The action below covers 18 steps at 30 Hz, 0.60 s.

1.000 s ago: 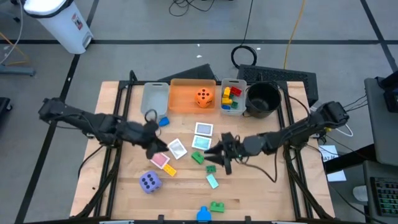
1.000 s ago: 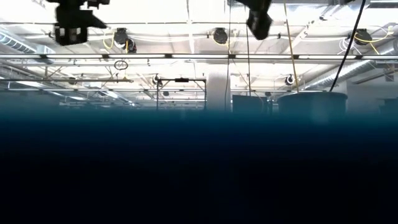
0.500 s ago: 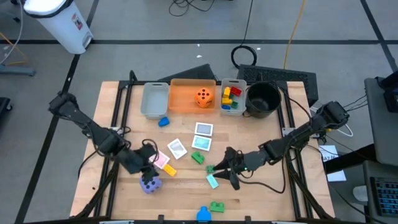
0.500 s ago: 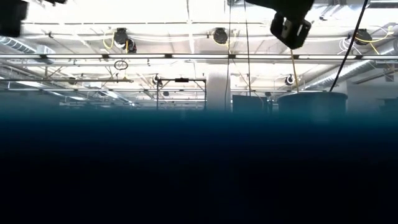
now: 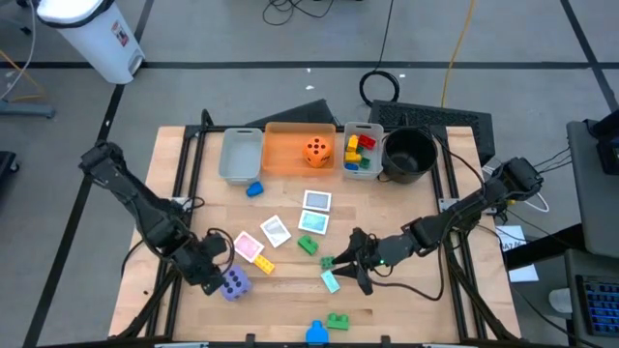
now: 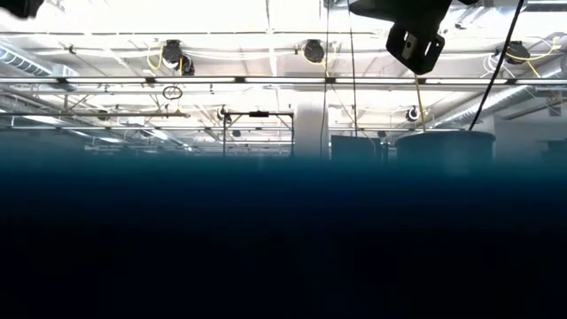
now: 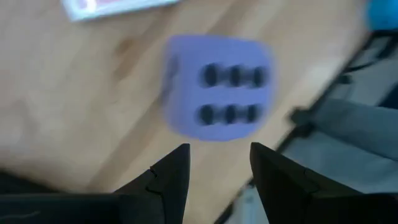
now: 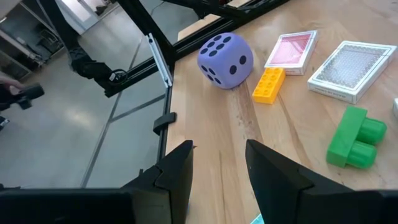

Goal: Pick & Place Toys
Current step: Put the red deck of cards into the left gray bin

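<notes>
Here, at the table's [image 5: 184,319] left front, the left claw [image 5: 215,274] is held just beside the purple die [image 5: 233,283], fingers spread, nothing gripped; six dark pips are seen on the die's top face. A pink card [image 5: 250,247] and a yellow brick [image 5: 263,265] lie close behind it. Along the back edge a grey bin [image 5: 240,155], an orange bin [image 5: 290,155] with the orange die [image 5: 316,152] inside, a small bin of bricks [image 5: 360,151] and a black bowl [image 5: 408,155] are ranged. Mid-table, cards [image 5: 313,211] and a green brick [image 5: 308,245] are scattered. The right claw [image 5: 350,268] is held well up beside a teal card [image 5: 330,281], fingers parted, empty. No legible writing is noted.
</notes>
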{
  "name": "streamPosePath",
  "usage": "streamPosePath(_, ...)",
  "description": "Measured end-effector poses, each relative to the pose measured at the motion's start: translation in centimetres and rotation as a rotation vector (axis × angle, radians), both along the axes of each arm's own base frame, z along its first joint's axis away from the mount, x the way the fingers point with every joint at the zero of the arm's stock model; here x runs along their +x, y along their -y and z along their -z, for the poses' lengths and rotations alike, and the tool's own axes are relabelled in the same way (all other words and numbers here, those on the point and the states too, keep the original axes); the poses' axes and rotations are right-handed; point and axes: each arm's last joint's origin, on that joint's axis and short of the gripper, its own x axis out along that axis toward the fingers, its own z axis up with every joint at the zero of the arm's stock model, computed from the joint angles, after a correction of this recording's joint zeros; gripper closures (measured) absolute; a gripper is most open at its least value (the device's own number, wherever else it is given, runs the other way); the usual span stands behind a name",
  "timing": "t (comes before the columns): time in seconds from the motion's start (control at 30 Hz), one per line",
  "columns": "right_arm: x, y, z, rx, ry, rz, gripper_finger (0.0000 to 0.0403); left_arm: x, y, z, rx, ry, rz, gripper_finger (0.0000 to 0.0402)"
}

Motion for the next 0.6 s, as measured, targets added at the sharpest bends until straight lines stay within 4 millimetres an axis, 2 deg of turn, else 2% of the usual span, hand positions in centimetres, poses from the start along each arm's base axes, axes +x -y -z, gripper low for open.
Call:
streamPosePath(0.2, 0.0, 0.0, 0.0, 0.001, 0.000, 0.000, 0.0261, -0.3, -0.6, 1.8, 0.016, -0.075, -0.034, 0.0229)
streamPosePath(0.5, 0.0, 0.0, 0.0, 0.002, -0.001, -0.002, 0.0261, 1.0, -1.1, 1.6, -0.015, 0.010, -0.009, 0.0227)
streamPosePath(0.6, 0.0, 0.1, 0.0, 0.001, 0.000, 0.001, 0.0261, 1.3, -1.6, 1.6, -0.002, 0.006, -0.020, 0.0216)
